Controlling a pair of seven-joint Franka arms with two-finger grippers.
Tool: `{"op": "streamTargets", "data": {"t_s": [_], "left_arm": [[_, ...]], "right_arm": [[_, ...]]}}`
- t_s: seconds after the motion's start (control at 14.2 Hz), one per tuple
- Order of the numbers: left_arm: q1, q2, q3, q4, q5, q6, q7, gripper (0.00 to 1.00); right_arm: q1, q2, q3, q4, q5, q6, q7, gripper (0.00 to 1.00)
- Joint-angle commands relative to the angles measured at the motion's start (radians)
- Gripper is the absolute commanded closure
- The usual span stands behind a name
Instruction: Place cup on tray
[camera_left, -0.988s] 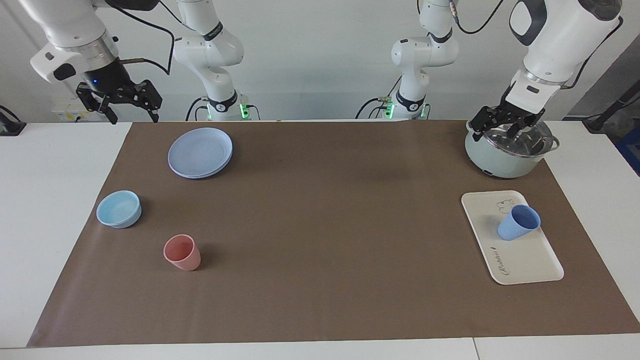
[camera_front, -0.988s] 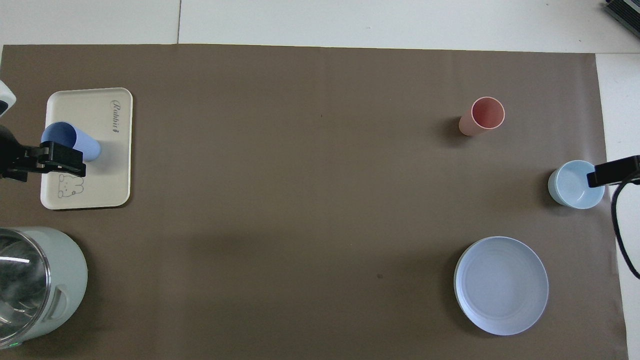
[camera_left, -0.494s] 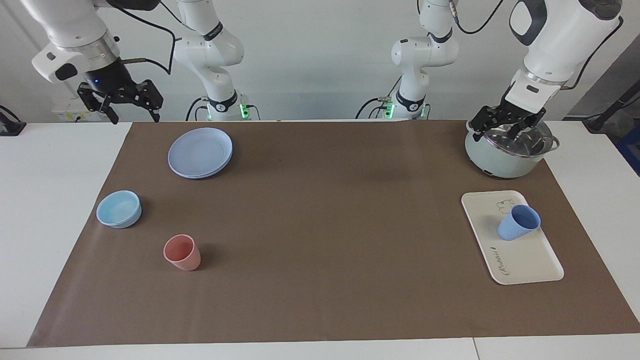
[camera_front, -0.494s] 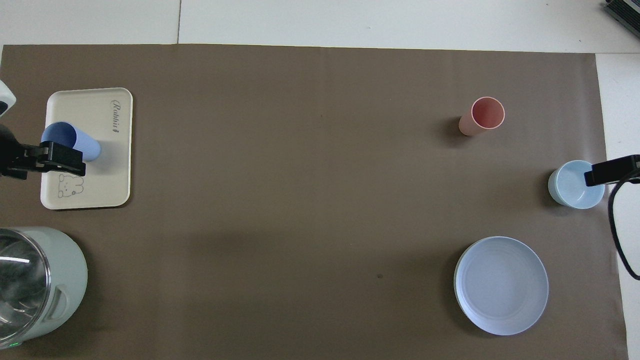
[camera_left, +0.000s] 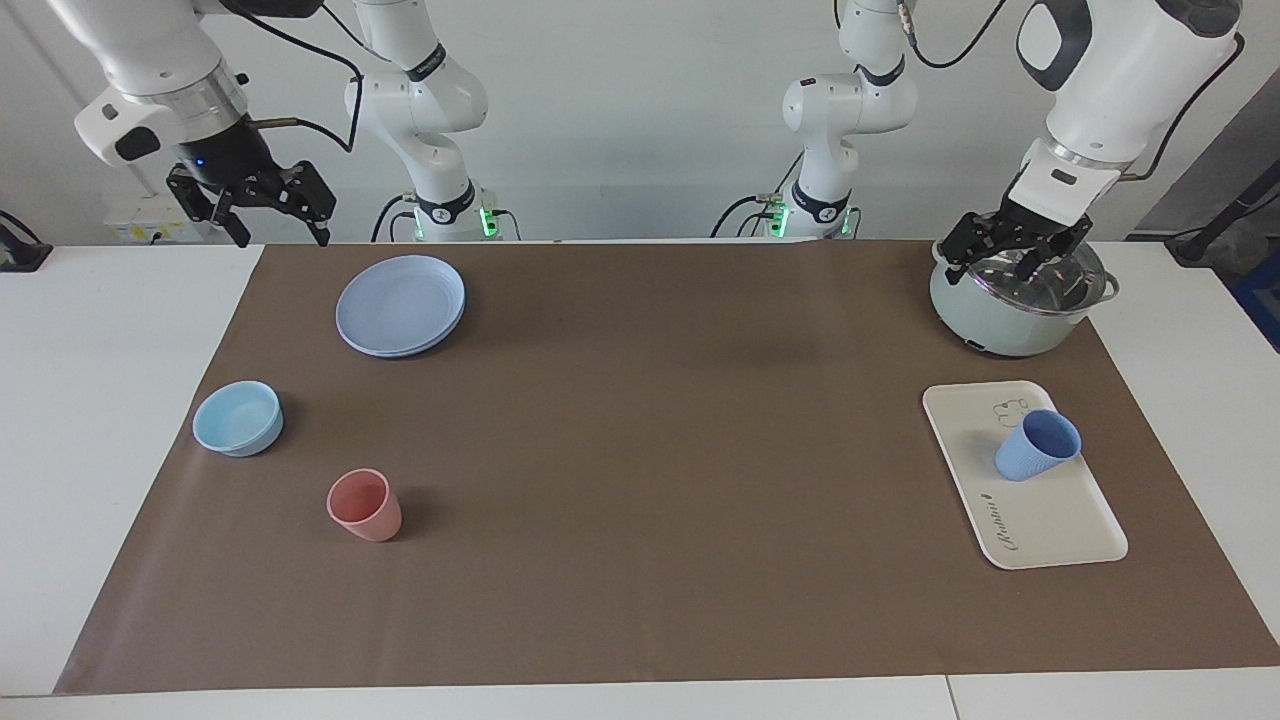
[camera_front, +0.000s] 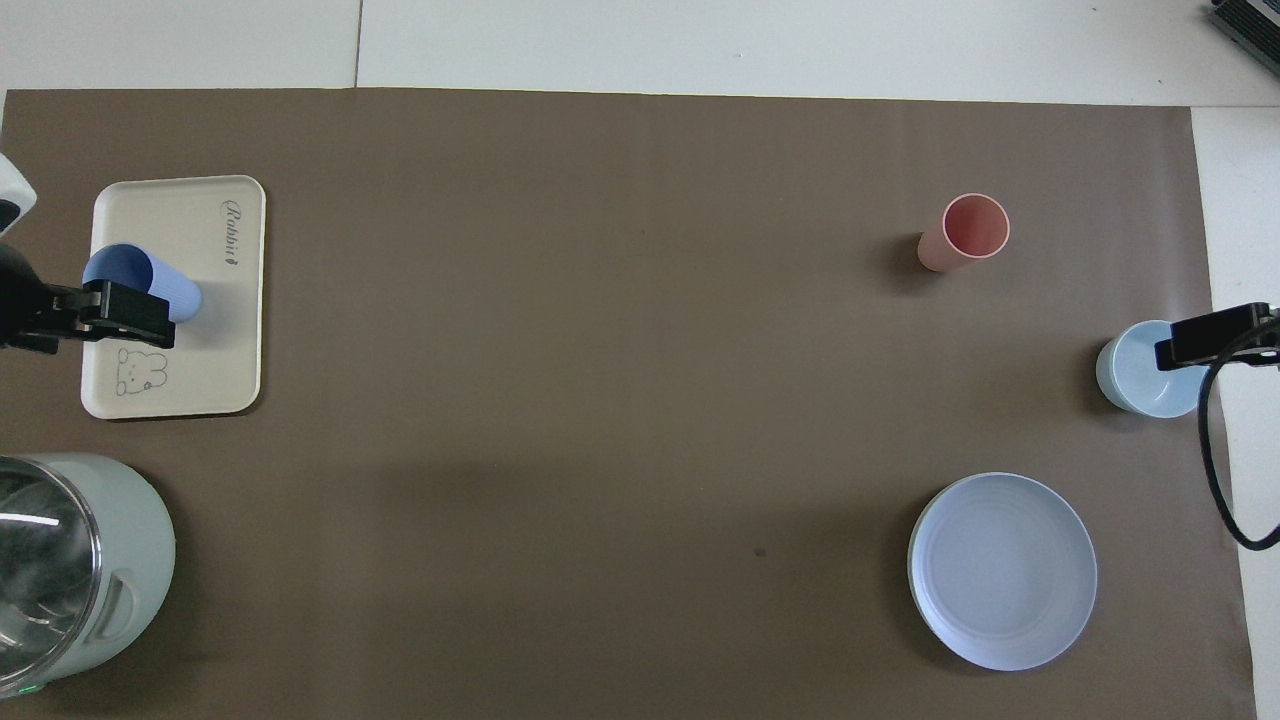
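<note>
The periwinkle-blue cup (camera_left: 1038, 446) (camera_front: 140, 280) stands upright on the cream-white tray (camera_left: 1050, 520) (camera_front: 215, 350), beside the bear drawing at the tray's end nearer to the robots. Nothing is gripping the cup. My left gripper (camera_left: 1008, 272) (camera_front: 135, 315) hangs open and empty in the air, above the pot's lid in the facing view and well clear of the cup. My right gripper (camera_left: 282, 238) (camera_front: 1195, 345) is raised, open and empty, at the right arm's end of the table, over the mat's edge close to the bowl.
A pale green pot with a glass lid (camera_left: 1020, 300) (camera_front: 70, 565) stands nearer to the robots than the tray. At the right arm's end are a round blue plate (camera_left: 400, 304), a light-blue bowl (camera_left: 238, 418) and a pink cup (camera_left: 364, 505).
The right gripper has drifted a little toward the table's middle. The left gripper has barely shifted. The cup and tray have stayed put.
</note>
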Motion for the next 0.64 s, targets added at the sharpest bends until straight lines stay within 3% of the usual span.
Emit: {"op": "streamTargets", "data": {"t_s": [0.0, 0.56], "left_arm": [[-0.012, -0.03, 0.002, -0.038, 0.022, 0.027, 0.008, 0.0], [-0.016, -0.032, -0.005, -0.038, 0.021, 0.026, 0.007, 0.0]], "right_arm": [[-0.001, -0.018, 0.004, -0.023, 0.003, 0.017, 0.02, 0.0], [-0.001, -0.019, 0.008, -0.029, -0.028, 0.03, 0.022, 0.0]]}}
